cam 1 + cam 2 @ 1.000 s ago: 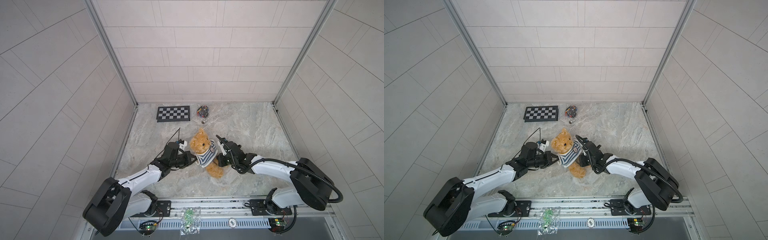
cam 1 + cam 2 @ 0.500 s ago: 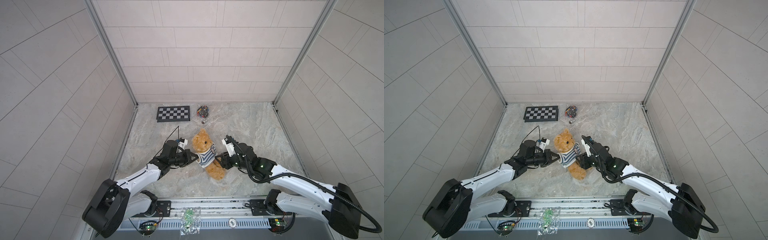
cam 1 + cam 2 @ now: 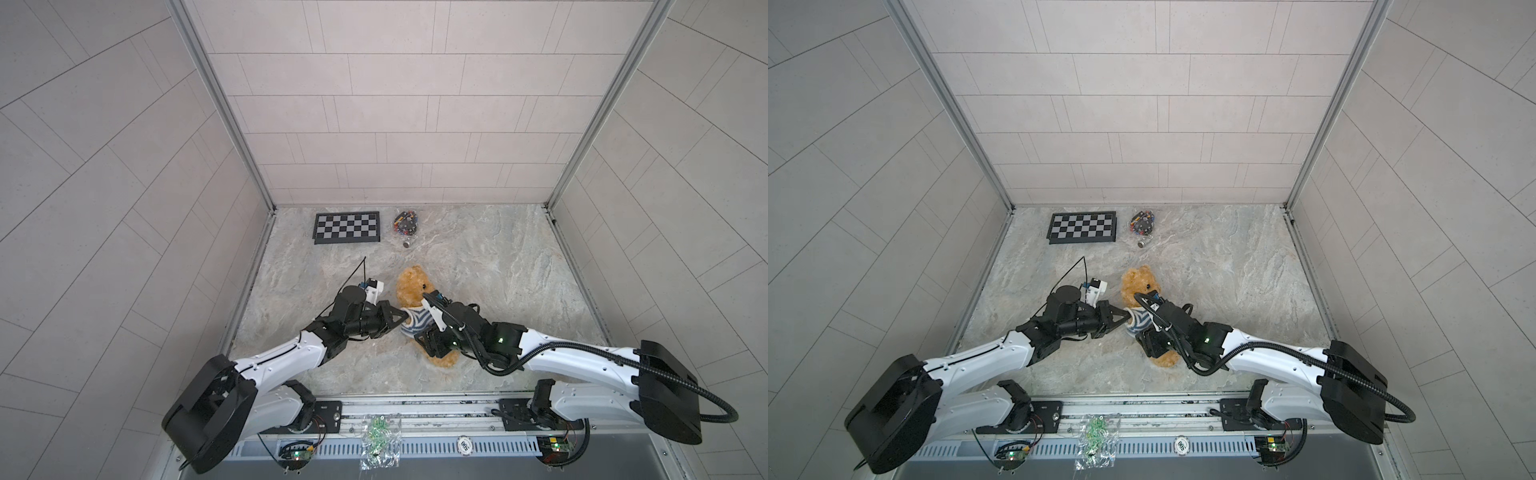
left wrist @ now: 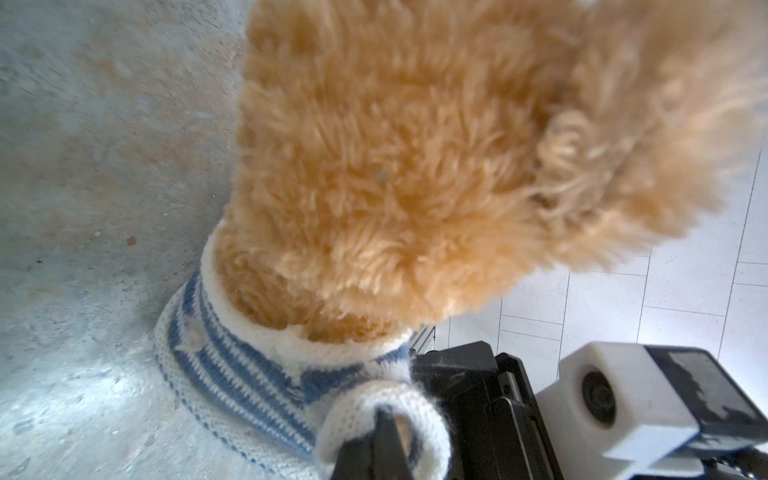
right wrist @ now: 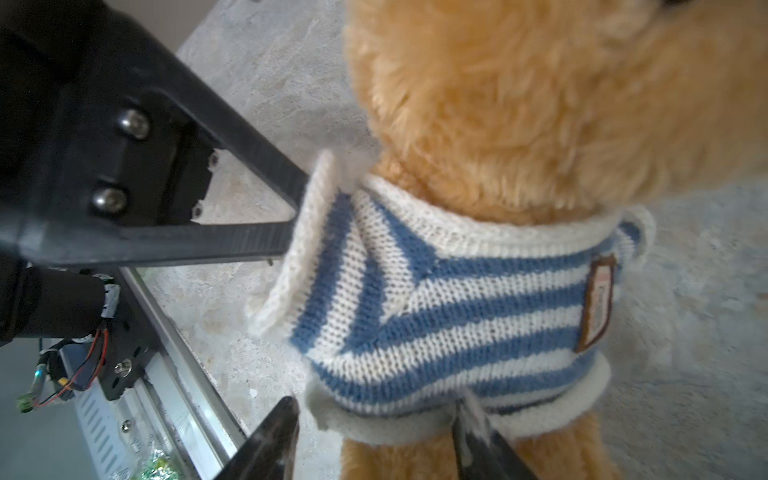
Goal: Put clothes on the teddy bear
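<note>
I count one teddy bear (image 3: 411,286), one blue-and-white striped shirt (image 3: 415,322), one checkerboard (image 3: 347,227), one clear bag (image 3: 405,220) of small coloured bits and one packet (image 3: 380,436) of green pieces on the near rail. There are two arms, each with one end effector.

The teddy bear (image 3: 1138,284) lies a little left of the middle of the desk (image 3: 498,270), head toward the far side and legs toward me. It sits between the two end effectors, and the striped shirt (image 5: 457,299) is around its torso with the chest patch showing.

My left end effector (image 3: 401,319) comes in from the left. Its fingers are pinched together on the shirt's white sleeve cuff, which the left wrist view (image 4: 384,419) shows close up.

My right end effector (image 5: 378,415) is at the bear's near side with its fingers apart. They straddle the shirt's lower hem, and one finger touches the fabric.

The checkerboard and the clear bag lie side by side at the far edge, well apart from the bear.

The desk is grey, marble-patterned stone. Pale tiled walls (image 3: 395,124) close it in on the left, far and right sides, with metal posts at the two far corners.
</note>
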Available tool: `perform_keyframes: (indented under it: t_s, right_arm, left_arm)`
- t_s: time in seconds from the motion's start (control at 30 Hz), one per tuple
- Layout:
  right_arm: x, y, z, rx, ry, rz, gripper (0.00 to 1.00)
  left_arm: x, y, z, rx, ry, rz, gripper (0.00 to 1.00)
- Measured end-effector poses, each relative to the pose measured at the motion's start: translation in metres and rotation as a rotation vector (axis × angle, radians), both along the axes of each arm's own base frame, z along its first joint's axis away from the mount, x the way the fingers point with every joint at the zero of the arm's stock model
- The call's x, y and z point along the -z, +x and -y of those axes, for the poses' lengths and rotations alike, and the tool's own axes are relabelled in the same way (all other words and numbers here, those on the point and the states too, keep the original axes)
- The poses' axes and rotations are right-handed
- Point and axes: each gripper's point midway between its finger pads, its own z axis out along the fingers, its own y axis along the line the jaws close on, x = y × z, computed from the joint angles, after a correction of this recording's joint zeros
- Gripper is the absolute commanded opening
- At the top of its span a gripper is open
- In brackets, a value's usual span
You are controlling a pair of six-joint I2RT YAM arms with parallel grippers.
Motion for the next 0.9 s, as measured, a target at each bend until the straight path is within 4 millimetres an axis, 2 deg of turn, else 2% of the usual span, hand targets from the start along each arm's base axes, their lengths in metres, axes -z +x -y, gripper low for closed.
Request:
perform_keyframes:
  t_s: [0.17,0.33,0.43,0.5,0.67,0.9]
  right_arm:
    - [0.002,0.008,0.001,0.032,-0.009,0.022,0.47]
    - [0.022,0.008,0.009,0.062,-0.047,0.012,0.30]
    - [0.030,0.010,0.015,0.088,-0.059,0.017,0.10]
    - [0.032,0.011,0.018,0.104,-0.052,0.022,0.02]
    - [0.031,0.015,0.031,0.144,-0.012,0.040,0.00]
    - [0.028,0.026,0.062,0.221,0.072,0.037,0.00]
  left_arm:
    - [0.001,-0.001,0.001,-0.017,-0.014,-0.005,0.00]
    - [0.003,-0.002,0.000,-0.030,-0.021,-0.016,0.00]
    - [0.003,-0.003,0.000,-0.029,-0.021,-0.019,0.00]
    - [0.004,-0.003,0.001,-0.027,-0.022,-0.022,0.00]
    - [0.007,-0.006,0.004,-0.003,-0.023,-0.029,0.00]
    - [0.015,-0.010,0.004,0.090,-0.015,-0.038,0.00]
